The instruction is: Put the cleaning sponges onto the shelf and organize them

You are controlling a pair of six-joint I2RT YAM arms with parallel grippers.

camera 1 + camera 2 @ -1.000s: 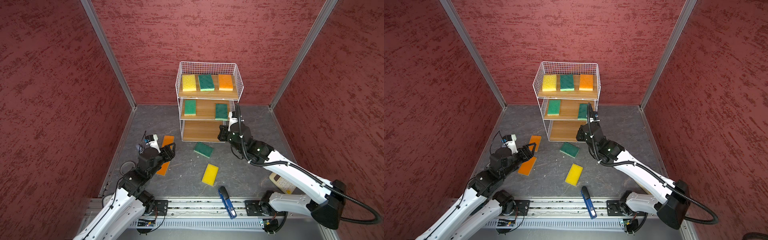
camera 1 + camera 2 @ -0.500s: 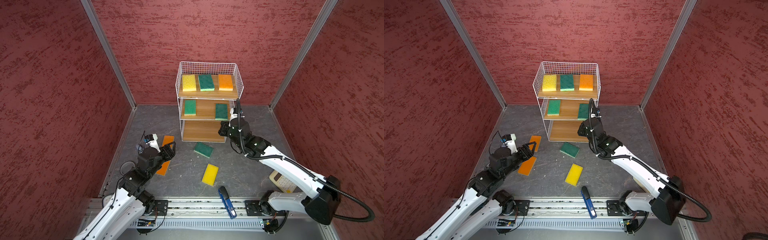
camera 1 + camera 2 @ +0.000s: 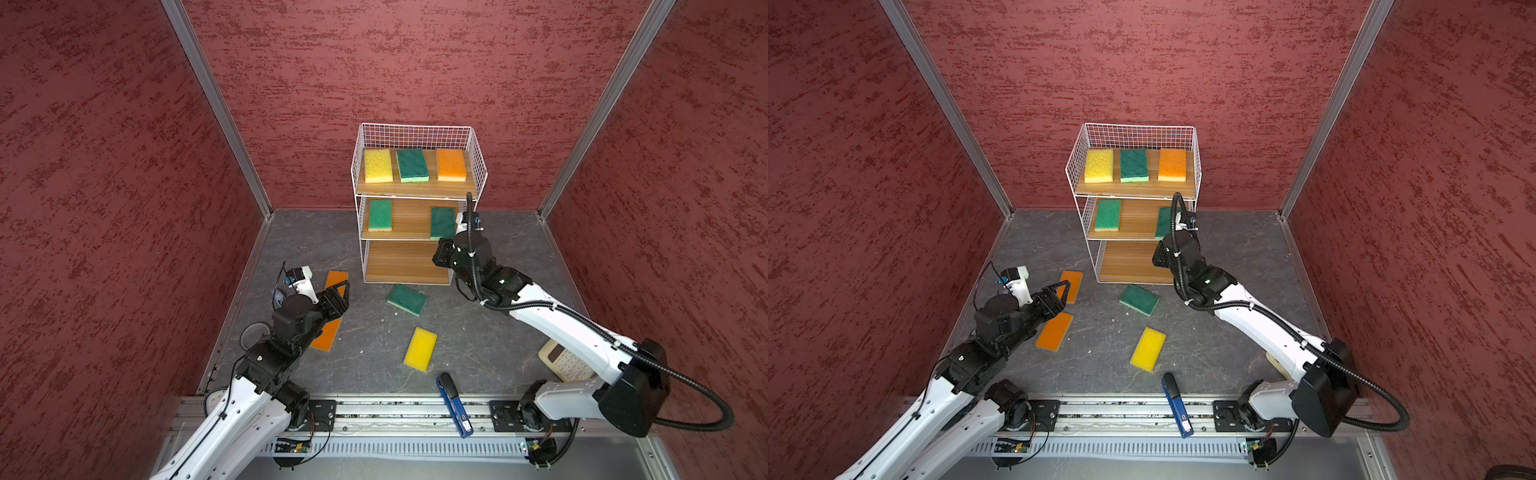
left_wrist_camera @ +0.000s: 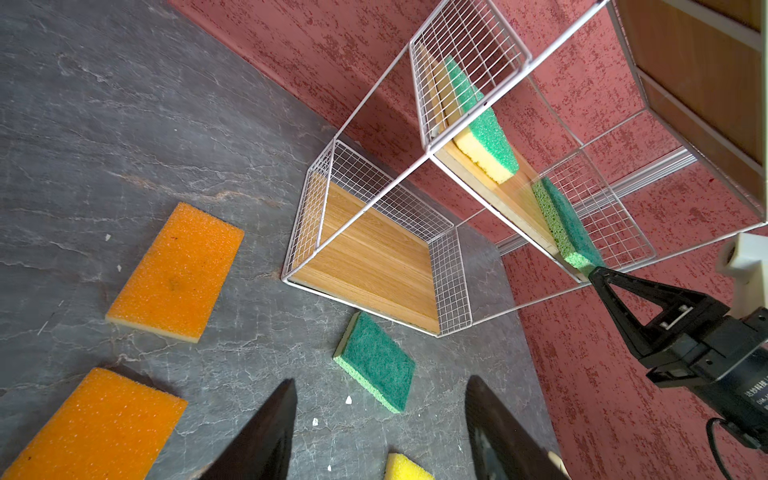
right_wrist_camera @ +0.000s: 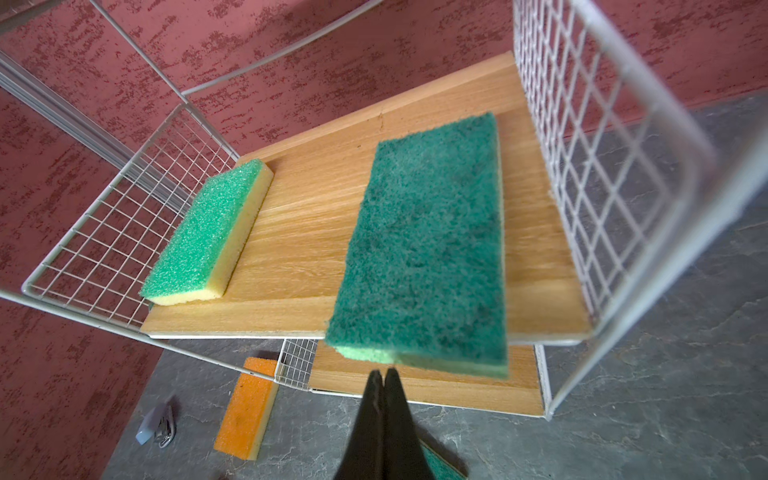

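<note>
The right gripper [image 5: 383, 374], pressed together, has crept up to the front edge of the dark green sponge [image 5: 424, 241] at 3 o'clock on the shelf's [image 3: 405, 264] middle board. It sticks out, so a push seems next. The left gripper [image 3: 345, 295] stays spread over 2 orange sponges [image 3: 326, 334].
</note>
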